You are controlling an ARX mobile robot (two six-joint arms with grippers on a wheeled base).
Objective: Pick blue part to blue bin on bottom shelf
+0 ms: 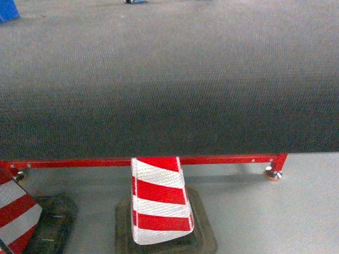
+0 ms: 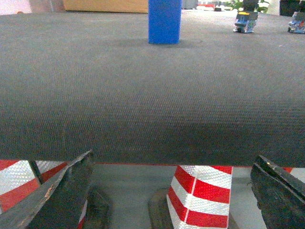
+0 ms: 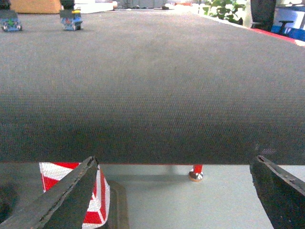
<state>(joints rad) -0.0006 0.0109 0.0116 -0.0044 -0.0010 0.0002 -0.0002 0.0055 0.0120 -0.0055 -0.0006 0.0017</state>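
Both grippers empty, parked at the belt edge; no shelf or bin in view.

My left gripper (image 2: 174, 191) and right gripper (image 3: 176, 191) hang spread wide, low before the belt's (image 1: 168, 77) near edge, probably a travel pose. Blue part (image 2: 164, 21) stands upright well short of the belt's far side: left wrist shows all but its top, head clips it, right wrist misses it. Cone (image 1: 159, 202) sits below the belt edge.

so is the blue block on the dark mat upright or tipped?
Upright: the blue rectangular block stands square on the dark grey woven mat, vertical sides; top out of frame.
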